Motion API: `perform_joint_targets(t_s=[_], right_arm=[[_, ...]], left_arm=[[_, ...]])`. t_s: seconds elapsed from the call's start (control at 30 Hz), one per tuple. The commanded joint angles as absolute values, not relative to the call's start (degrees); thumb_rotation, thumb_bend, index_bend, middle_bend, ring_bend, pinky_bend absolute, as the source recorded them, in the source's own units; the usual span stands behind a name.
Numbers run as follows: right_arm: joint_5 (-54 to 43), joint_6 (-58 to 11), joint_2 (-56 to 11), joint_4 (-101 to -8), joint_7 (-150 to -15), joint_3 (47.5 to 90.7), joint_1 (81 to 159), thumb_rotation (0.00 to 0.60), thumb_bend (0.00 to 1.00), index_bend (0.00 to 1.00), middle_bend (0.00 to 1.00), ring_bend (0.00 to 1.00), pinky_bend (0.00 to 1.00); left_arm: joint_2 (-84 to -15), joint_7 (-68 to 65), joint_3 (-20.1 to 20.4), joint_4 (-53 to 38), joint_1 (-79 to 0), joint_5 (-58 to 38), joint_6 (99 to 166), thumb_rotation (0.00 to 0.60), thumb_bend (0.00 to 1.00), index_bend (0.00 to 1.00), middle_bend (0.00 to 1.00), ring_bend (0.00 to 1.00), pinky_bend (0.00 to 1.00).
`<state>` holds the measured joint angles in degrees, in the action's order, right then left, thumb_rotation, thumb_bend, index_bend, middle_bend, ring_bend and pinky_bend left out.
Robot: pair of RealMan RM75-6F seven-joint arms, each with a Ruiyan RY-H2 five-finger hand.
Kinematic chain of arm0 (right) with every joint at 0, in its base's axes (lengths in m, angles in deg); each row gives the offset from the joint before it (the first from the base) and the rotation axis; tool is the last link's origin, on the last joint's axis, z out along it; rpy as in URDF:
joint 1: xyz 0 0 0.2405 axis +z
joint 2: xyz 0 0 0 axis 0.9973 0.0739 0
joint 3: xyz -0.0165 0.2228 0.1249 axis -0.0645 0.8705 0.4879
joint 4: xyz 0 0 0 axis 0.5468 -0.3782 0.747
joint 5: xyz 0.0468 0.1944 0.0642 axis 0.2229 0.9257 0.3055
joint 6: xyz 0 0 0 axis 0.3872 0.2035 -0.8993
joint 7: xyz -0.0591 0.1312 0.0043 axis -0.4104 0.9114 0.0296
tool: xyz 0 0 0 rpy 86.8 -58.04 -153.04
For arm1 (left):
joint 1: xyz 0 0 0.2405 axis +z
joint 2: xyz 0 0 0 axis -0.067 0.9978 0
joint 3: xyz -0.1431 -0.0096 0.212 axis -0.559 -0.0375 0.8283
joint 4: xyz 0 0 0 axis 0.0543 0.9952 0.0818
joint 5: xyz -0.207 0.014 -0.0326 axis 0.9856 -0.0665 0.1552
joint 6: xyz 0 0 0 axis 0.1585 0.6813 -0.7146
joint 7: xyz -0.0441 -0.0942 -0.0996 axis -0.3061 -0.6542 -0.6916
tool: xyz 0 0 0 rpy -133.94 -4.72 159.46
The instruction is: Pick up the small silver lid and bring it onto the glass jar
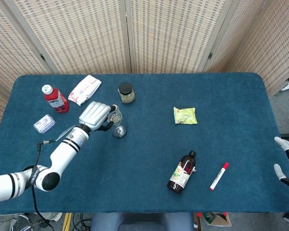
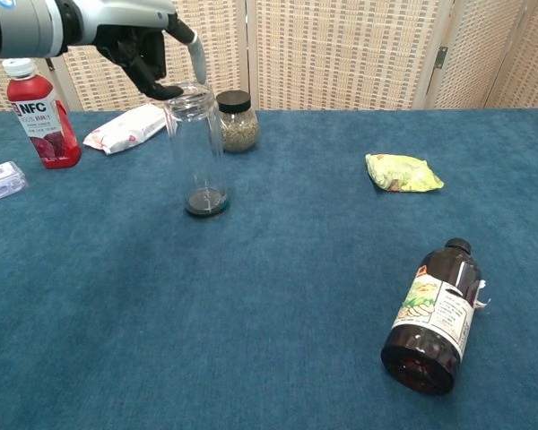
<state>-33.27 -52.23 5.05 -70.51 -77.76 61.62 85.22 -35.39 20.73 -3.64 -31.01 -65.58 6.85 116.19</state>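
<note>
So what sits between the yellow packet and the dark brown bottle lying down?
Nothing: only bare blue table between the yellow packet and the brown bottle, shown in the head view; the chest view agrees.

table (image 1: 231,96): blue cloth | glass jar (image 2: 197,148) | spice jar (image 1: 126,93) | red bottle (image 1: 54,98) | brown bottle (image 1: 182,172) | marker (image 1: 219,176)

Clear glass jar (image 2: 196,148); seemingly matt cloth table (image 2: 278,296).
</note>
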Motion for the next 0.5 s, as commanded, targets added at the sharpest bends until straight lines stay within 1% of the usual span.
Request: perform_joint_targets(t_s=[0.03, 0.23, 0.5], right_arm=[[-33.3, -52.2, 5.0, -70.5, -77.7, 61.6, 85.2, 0.600, 0.37, 0.16, 0.22, 0.14, 0.26], [-33.3, -52.2, 5.0, -70.5, -77.8, 61.6, 85.2, 0.600, 0.37, 0.16, 0.22, 0.14, 0.26], [-33.3, -52.3, 5.0, -70.5, -77.8, 61.6, 85.1, 0.600, 0.37, 0.16, 0.22, 0.14, 0.26]], left_arm=[[-35.3, 21.1, -3.4, -30.9, -65.8, 7.4, 115.9, 0.600, 0.44, 0.35, 1.00, 0.97, 1.00], [-34.3, 22.5, -2.6, -31.6, -66.8, 9.7, 114.6, 0.600, 0.47, 0.32, 1.00, 0.97, 1.00], [-34.4, 23.0, -2.0, -31.7, -67.7, 10.9, 114.3, 0.600, 0.48, 0.30, 1.00, 0.97, 1.00]])
